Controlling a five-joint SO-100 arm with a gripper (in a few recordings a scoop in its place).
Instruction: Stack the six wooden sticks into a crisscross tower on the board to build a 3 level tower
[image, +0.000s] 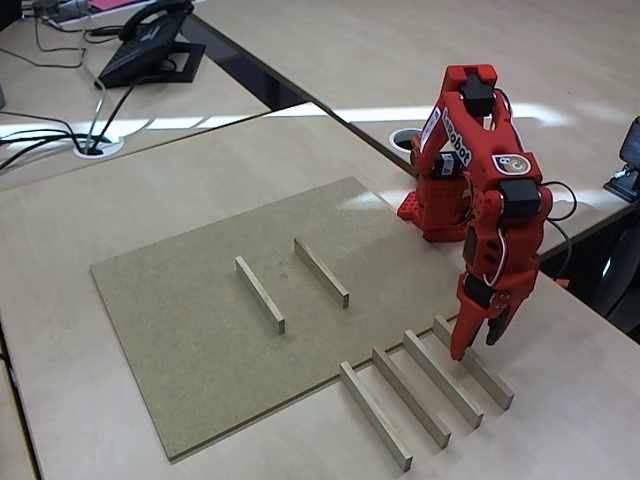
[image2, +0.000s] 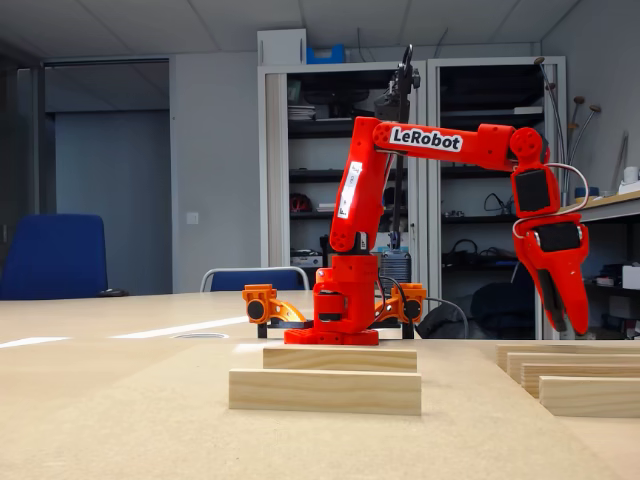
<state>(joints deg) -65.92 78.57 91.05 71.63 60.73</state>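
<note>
Six pale wooden sticks, thin, straight and rectangular in section, lie in two groups. Two of them (image: 260, 293) (image: 321, 271) rest parallel and apart on the board (image: 190, 340), a flat, matte, speckled tan-brown fibreboard panel, near its middle. The other four (image: 374, 415) (image: 410, 396) (image: 442, 378) (image: 474, 362) lie side by side in a row on the smoother, paler wood-grain desk (image: 560, 420), just off the board's near right corner in the high fixed view.

A glossy red plastic gripper (image: 477, 343) points down over the rightmost stick of the row, its tips close to or touching it; I cannot tell which. Its fingers are slightly parted, with nothing between them.

From the low, table-level fixed view the two board sticks (image2: 325, 391) (image2: 340, 358) appear as flat pale bars one behind the other, and the row of four shows stepped at the right edge (image2: 590, 395). Here the gripper (image2: 562, 325) hangs just above that row. This view also shows the arm's white "LeRobot" lettering (image2: 426, 139), shelving and a blue chair (image2: 52, 256) behind; the high view shows a desk phone (image: 152, 45) at the far left corner.
</note>
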